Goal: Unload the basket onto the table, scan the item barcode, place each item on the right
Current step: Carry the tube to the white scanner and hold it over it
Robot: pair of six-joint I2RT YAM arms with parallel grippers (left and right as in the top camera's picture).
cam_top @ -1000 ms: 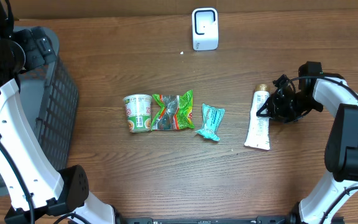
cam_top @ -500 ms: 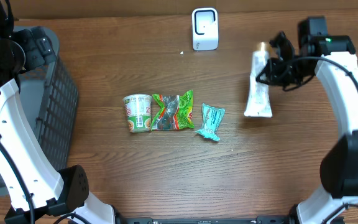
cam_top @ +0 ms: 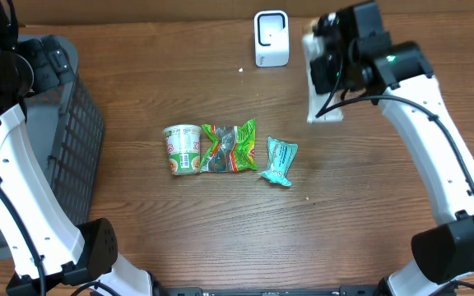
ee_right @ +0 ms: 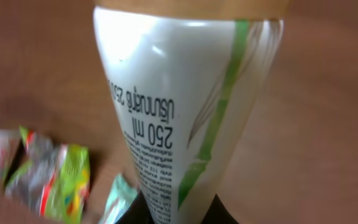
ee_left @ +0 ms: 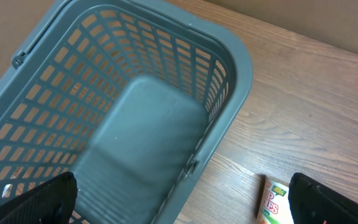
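Right gripper (ee_right: 178, 213): I read it as closed on the tube (ee_right: 185, 93), with its two dark fingers (ee_right: 132, 214) pressing opposite sides of the narrow end. The tube is a smooth, glossy white plastic body that widens away from the gripper. It carries a green bamboo-like stripe and small dark print including "250 ml". In the overhead view the tube (cam_top: 324, 112) is held up in the gripper, just beside the right of the scanner (cam_top: 271, 38), a small white rounded box at the back of the table (cam_top: 385, 230), which has a brown wood-grain top. Near the middle of the table lie a paper-walled cup (cam_top: 183, 149) on its side, a crinkled green foil packet (cam_top: 230, 146) touching it, and a teal sachet (cam_top: 279, 160) just beside. Left gripper (ee_left: 182, 186): its jaws are spread wide with nothing between them, above the grey lattice-walled plastic basket (ee_left: 241, 68) at the table's left edge.
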